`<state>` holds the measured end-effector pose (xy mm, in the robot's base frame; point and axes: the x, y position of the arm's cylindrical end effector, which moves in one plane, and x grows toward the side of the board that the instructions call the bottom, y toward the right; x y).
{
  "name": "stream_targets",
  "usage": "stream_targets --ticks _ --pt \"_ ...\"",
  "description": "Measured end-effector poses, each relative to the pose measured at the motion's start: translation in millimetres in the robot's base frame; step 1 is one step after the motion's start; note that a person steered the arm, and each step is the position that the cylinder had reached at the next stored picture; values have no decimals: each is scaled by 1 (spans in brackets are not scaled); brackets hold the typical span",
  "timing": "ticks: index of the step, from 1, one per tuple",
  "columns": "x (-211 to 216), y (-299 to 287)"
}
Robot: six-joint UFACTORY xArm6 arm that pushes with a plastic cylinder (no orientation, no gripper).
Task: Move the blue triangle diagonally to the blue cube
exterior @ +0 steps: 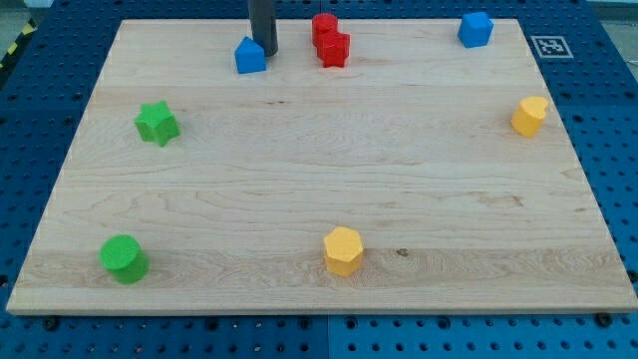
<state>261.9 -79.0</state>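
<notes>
The blue triangle (249, 56) lies near the view's top, left of centre, on the wooden board (319, 199). The blue cube (476, 29) sits at the view's top right. My tip (264, 52) comes down from the view's top edge and stands right against the blue triangle's right side, touching or nearly touching it. The cube is far to the right of the tip.
Two red blocks (329, 41) sit together just right of my tip. A green star (158, 123) lies at the left, a green cylinder (124, 258) at the bottom left, a yellow hexagon (343, 249) at the bottom centre, a yellow block (529, 116) at the right.
</notes>
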Motion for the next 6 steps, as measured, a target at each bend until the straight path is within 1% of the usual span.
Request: stream_targets --ticks 1,2,3,4,5,6 --pt "0 0" --pt "-14 0" --pt "-32 -20" --pt "-28 -50" --pt "-19 -48" --pt "-9 -26"
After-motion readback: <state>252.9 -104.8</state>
